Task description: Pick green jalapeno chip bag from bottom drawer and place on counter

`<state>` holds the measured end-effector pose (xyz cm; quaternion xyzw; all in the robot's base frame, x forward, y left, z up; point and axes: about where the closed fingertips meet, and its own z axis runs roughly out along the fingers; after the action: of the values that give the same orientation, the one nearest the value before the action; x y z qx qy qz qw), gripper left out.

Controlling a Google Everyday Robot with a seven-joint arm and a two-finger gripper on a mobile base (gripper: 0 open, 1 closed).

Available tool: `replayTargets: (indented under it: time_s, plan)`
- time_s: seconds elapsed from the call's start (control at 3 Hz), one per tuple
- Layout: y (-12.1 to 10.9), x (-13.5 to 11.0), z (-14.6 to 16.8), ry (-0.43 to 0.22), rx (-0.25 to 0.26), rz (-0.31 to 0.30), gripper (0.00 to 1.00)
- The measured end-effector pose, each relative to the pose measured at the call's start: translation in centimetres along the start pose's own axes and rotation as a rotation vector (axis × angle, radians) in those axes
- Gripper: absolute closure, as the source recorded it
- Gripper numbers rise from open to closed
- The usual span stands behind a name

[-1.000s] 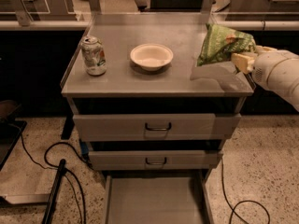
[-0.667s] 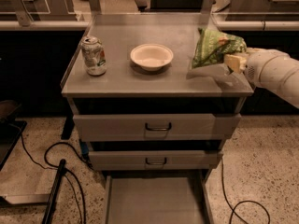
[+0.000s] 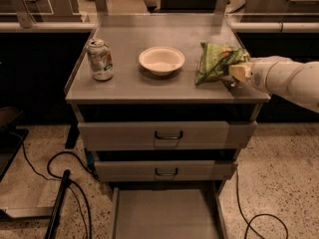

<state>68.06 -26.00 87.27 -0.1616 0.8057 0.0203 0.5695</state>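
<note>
The green jalapeno chip bag (image 3: pixel 214 61) is at the right side of the counter (image 3: pixel 149 91), tilted, with its lower edge at or just above the counter top. My gripper (image 3: pixel 233 69) reaches in from the right on a white arm and is shut on the bag's right edge. The bottom drawer (image 3: pixel 167 213) is pulled out at the base of the cabinet and its grey floor is bare.
A green-and-white soda can (image 3: pixel 100 59) stands at the counter's left. A white bowl (image 3: pixel 161 60) sits in the middle, just left of the bag. Two handled drawers (image 3: pixel 168 135) are shut. Black cables (image 3: pixel 75 183) lie on the floor at the left.
My gripper has carried the bag down and a little to the left, from above the counter's right edge to the counter top next to the bowl.
</note>
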Motion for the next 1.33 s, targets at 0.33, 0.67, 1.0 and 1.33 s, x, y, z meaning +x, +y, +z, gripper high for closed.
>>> replayTargets:
  time_s: [0.33,0.67,1.0,1.33]
  plan:
    - [0.63,0.84,0.93,0.031,-0.023,-0.012,1.0]
    - [0.69,0.89,0.97,0.033,-0.025,-0.013,0.96]
    - [0.69,0.89,0.97,0.033,-0.025,-0.013,0.78]
    - [0.69,0.88,0.98,0.033,-0.025,-0.013,0.53]
